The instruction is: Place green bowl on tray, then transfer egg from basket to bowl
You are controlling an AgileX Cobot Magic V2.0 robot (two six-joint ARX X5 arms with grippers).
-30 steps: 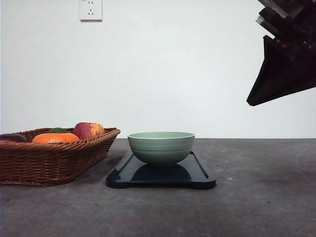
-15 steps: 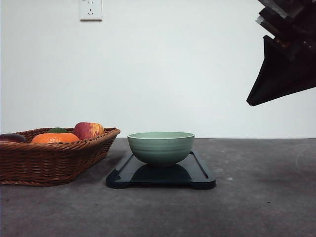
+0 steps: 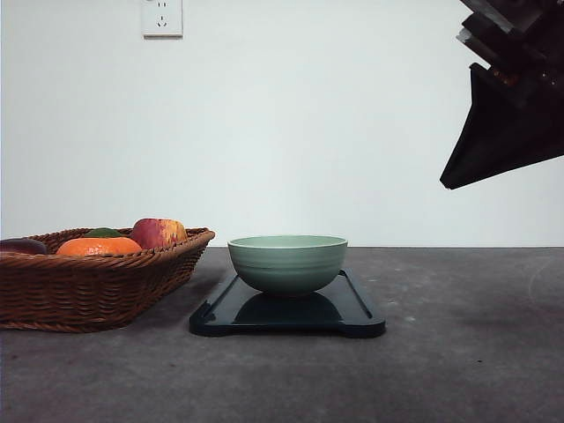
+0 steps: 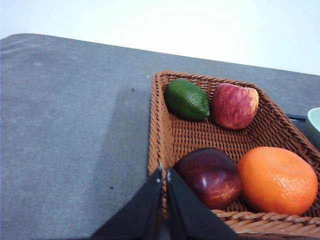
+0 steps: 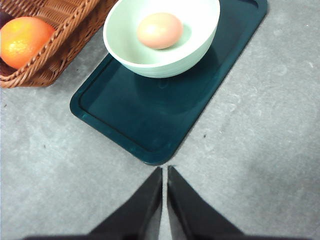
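Resting inside the pale sage-green ridged ceramic bowl (image 5: 161, 37), the small brownish-orange egg (image 5: 160, 30) is lying slightly off the bowl's centre, where the curved wall is keeping it from rolling. The bowl is sitting on the flat dark blue-black rectangular plastic tray (image 5: 150, 115), about midway between the tray's left and right sides, so both task placements are judged to be complete. The basket is lying just beside the tray, apart from it, on the grey table (image 3: 458, 352).

Fruit is occupying the basket: a green avocado-like fruit (image 4: 187, 99) and a red-yellow apple (image 4: 234, 105) along its far side from the left wrist camera, a dark red round fruit (image 4: 209, 176) and a bright orange fruit (image 4: 277, 179) along its near side. No egg is showing among them.

The right gripper (image 5: 164, 172) is hovering over bare table just off the tray's corner farthest from the bowl, fingers pressed together and carrying nothing, which suits an arm clearing the work. The left gripper (image 4: 164, 174) is hanging above the basket's near rim, likewise pinched together and empty, touching no fruit.
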